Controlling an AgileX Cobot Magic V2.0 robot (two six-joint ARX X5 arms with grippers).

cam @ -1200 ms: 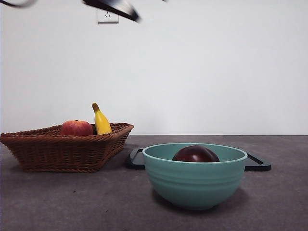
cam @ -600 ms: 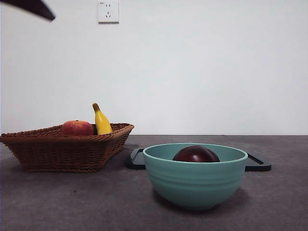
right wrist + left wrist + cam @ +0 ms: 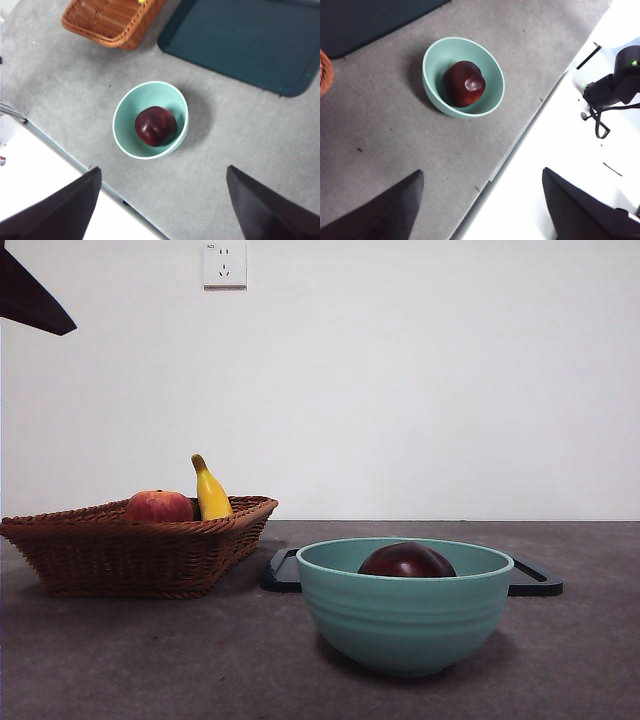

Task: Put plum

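The dark maroon plum [image 3: 407, 560] lies inside the teal bowl [image 3: 404, 618] near the table's front; both wrist views show it there too, plum [image 3: 464, 83] in bowl [image 3: 492, 102] and plum [image 3: 155, 126] in bowl [image 3: 122, 135]. My left gripper [image 3: 482, 200] hangs high above the table's edge, open and empty, well away from the bowl. High to the right of the bowl, my right gripper [image 3: 162, 200] is also open with nothing in it. In the front view only one black tip [image 3: 30, 300] shows at the top left corner.
A wicker basket [image 3: 140, 550] at the left holds a red-orange fruit [image 3: 159, 506] and a banana [image 3: 210, 490]. Behind the bowl lies a dark tray [image 3: 535, 580], also seen as tray [image 3: 245, 40]. A wall socket [image 3: 224, 264] is high on the wall.
The dark arm that crossed the top of the front view has pulled back to the top left corner. The plum and bowl have stayed still.
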